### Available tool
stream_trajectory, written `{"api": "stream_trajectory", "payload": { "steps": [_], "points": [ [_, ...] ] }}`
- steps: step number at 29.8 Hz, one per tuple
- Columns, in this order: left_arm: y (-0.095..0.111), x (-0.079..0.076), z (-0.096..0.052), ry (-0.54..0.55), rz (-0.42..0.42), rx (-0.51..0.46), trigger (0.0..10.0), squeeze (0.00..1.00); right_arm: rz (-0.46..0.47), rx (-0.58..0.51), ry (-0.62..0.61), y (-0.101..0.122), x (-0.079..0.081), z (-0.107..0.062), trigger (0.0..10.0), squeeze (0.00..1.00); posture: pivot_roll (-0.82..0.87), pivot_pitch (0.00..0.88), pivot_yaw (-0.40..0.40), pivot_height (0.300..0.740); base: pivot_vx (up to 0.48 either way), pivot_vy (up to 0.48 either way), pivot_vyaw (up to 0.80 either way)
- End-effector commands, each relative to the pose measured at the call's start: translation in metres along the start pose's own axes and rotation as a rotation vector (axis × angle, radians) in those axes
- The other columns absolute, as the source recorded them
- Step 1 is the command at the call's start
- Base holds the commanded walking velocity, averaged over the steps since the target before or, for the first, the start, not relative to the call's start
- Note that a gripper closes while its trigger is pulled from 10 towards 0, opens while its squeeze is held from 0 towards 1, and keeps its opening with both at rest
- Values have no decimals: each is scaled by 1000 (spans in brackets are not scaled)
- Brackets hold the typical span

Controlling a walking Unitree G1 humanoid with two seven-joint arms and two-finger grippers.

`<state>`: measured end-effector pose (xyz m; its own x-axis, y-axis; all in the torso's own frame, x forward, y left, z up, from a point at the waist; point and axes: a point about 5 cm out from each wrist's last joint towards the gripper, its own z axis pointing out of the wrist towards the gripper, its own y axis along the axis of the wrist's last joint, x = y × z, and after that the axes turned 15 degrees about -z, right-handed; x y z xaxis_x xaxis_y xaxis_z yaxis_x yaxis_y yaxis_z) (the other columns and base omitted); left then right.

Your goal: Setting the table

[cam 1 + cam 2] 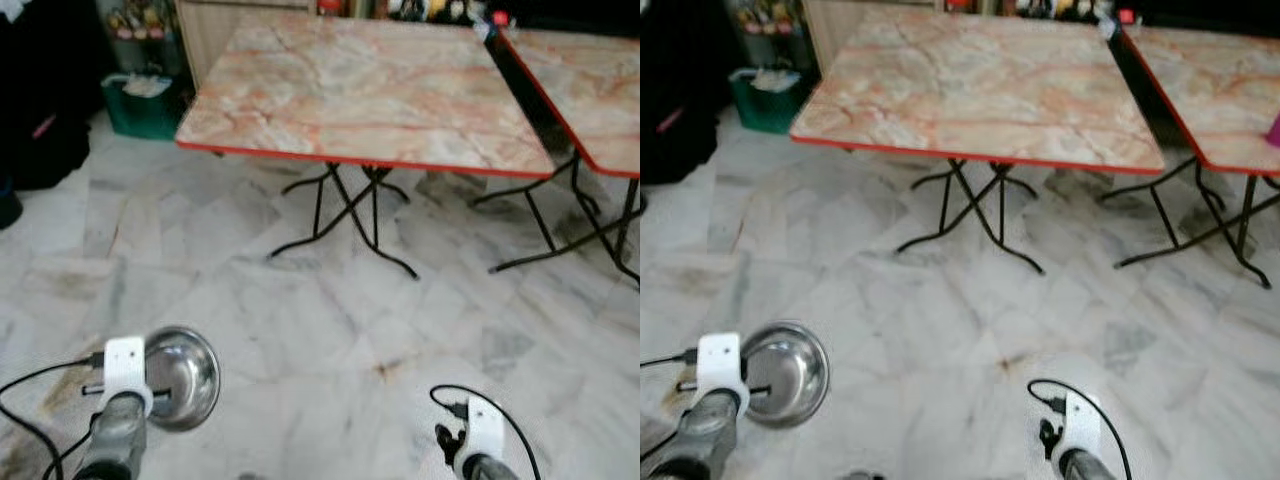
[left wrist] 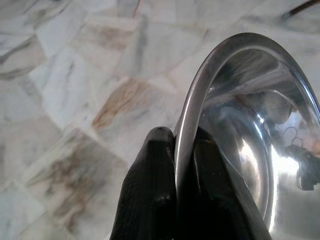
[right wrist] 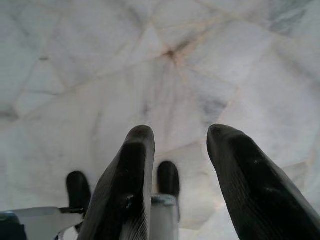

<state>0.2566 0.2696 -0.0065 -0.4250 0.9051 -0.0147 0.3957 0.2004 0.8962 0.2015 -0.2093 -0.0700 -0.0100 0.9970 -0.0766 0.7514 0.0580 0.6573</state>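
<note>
jaws of my left gripper (image 2: 175,145) pinched the steel bowl (image 1: 183,377) by its thin rim, lower left of frame; right gripper (image 3: 180,150) hung spread. walking to the table (image 1: 360,95), that edge grip could've slipped.

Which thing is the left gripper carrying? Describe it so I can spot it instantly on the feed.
Start at the marble-topped table with the red edge, then drop to the pale marble floor in front of it. Low on the robot's left, the left gripper pinches the rim of a shiny steel bowl, round, mirror-bright and empty, the only metal dish around.
</note>
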Motion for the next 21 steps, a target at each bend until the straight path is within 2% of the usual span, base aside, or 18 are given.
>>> {"api": "stream_trajectory", "payload": {
  "steps": [1, 4, 6, 8, 17, 18, 21],
  "points": [
    [-13, -5, -4, -9, -15, 43, 10000, 0, 16, 18, -23, -7, -8, -3, 10000, 0, 33, 135, -22, 740, 0, 0, 0],
    [-14, -6, -4, -10, -19, 52, 10000, 0, 17, 18, -23, -7, -8, -3, 10000, 0, 33, 135, -22, 740, 0, 0, 0],
    [-21, -10, -6, -28, -40, 92, 10000, 0, 17, 16, -20, -7, -8, -3, 10000, 0, 38, 135, -25, 740, 0, 0, 0],
    [-25, -13, -7, -47, -26, 111, 10000, 0, 18, 16, -15, -7, -7, -3, 10000, 0, 37, 134, -24, 740, 144, 0, 0],
    [-36, -20, -11, -54, -8, 159, 10000, 0, 17, 20, -12, -7, -7, -3, 10000, 0, 40, 131, -21, 740, 338, 0, 0],
    [-46, -22, -15, -52, -5, 205, 10000, 0, 14, 23, -10, -8, -7, -3, 10000, 0, 32, 127, -22, 740, 341, 0, 0],
    [-56, -24, -20, -55, -7, 242, 10000, 0, 8, 26, -13, -9, -8, -3, 10000, 0, 25, 127, -24, 740, 341, 0, 0]
  ]
}}
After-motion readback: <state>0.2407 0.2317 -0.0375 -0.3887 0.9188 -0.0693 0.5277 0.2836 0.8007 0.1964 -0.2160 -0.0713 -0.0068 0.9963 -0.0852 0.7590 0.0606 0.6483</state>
